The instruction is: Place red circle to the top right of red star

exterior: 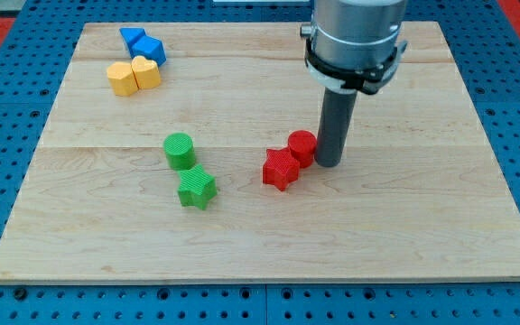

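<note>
In the camera view, my tip (327,164) rested on the tabletop (404,226), touching the right side of the red circle (301,145). The circle already sat against the red star (280,169), on its far right. There were no fingers; the rod held nothing, only pushing.

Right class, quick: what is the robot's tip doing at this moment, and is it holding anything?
My tip: holds nothing, it is a bare rod with no jaws; it stands against the view's right side of the red circle, which touches the red star.
</note>
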Controlling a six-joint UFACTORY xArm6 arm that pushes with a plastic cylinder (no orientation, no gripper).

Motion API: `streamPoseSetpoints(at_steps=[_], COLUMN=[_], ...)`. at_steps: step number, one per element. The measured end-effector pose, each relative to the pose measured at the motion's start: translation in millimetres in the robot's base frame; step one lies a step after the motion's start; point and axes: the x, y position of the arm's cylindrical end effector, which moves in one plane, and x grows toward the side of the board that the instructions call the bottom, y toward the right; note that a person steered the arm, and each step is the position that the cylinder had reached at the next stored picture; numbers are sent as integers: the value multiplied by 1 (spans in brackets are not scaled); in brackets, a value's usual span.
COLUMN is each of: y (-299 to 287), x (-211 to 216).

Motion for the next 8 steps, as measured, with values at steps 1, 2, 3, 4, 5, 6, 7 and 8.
streamPoseSetpoints(at_steps=[1,2,3,4,5,6,7,8], y=[-16,-5,-2,-54,-161,-259,-345,-347], x=[-12,-45,-122,-193,-238,-251,-253,-223])
